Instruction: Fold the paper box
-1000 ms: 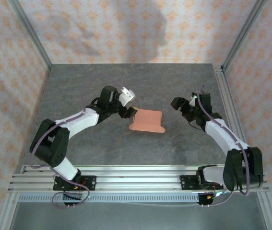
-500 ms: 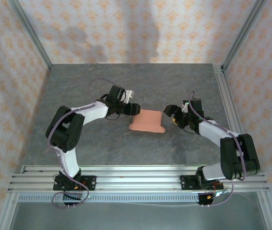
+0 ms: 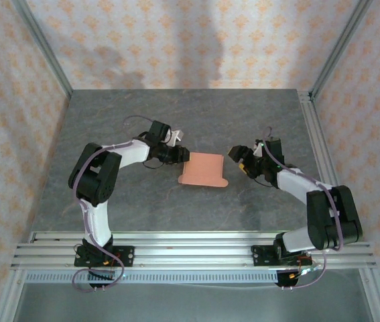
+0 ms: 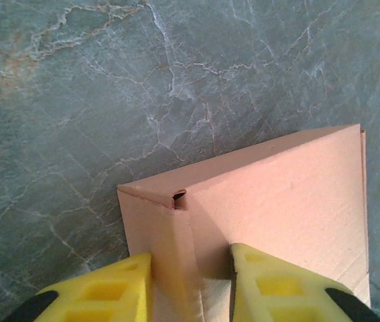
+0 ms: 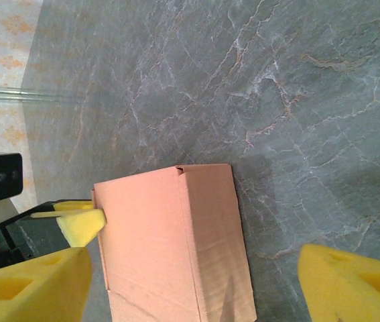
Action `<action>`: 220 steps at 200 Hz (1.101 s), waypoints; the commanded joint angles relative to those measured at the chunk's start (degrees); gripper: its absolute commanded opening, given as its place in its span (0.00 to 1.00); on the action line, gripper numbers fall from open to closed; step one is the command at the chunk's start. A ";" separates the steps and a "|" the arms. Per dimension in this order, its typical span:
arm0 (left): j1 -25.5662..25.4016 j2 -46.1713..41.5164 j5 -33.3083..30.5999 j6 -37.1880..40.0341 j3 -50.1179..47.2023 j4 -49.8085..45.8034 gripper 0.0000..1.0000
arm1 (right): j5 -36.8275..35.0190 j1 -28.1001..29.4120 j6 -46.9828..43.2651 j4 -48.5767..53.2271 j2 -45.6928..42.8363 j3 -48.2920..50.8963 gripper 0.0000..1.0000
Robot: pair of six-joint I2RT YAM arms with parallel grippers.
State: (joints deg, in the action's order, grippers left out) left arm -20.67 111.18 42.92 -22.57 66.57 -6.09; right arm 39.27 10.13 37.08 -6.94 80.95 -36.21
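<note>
The paper box (image 3: 203,170) is a salmon-orange shallow box with its front flap still open, lying flat on the grey table. My left gripper (image 3: 183,155) is at its left edge. In the left wrist view the two yellow fingers (image 4: 102,292) are closing from both sides on the box's side wall (image 4: 169,241) near a corner, but this gripper (image 4: 190,288) is not yet shut on it. My right gripper (image 3: 237,161) hovers just off the box's right side. In the right wrist view it (image 5: 190,265) stands wide open, with the box (image 5: 169,248) below and between its fingers, untouched.
The grey marble-patterned table (image 3: 176,114) runs on behind and in front of the box. Aluminium frame posts and patterned walls close it in on three sides. A rail (image 3: 196,245) carries the arm bases at the near edge.
My left gripper dropped to the box's left edge and its jaws narrowed onto the side wall. My right gripper came in toward the box's right side, staying wide open.
</note>
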 commanded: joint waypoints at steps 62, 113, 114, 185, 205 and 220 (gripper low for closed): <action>4.91 5.28 10.90 -2.84 -3.05 5.99 0.23 | 2.09 2.52 3.15 -6.65 4.65 -0.16 0.80; 6.66 9.67 15.75 -1.03 -0.50 4.09 0.21 | 4.48 3.05 4.82 -11.50 8.00 -0.44 0.81; 6.72 9.72 15.77 -0.96 -0.44 3.99 0.21 | 4.58 3.01 4.92 -11.64 8.09 -0.44 0.81; 8.25 11.37 16.98 1.38 0.24 1.93 0.20 | 11.33 5.01 8.90 -20.49 15.26 -2.54 0.79; 8.36 11.55 16.87 1.12 0.23 2.20 0.20 | 12.03 5.72 10.15 -23.89 16.61 -2.72 0.77; 8.37 11.66 16.78 0.80 0.23 2.57 0.20 | 12.89 5.77 12.10 -27.42 17.20 -2.39 0.75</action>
State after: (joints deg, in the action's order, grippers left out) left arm -12.95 119.44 65.10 -22.63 67.48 0.91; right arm 49.56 15.57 46.41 -26.28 97.10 -37.43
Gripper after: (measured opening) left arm 0.206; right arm 0.764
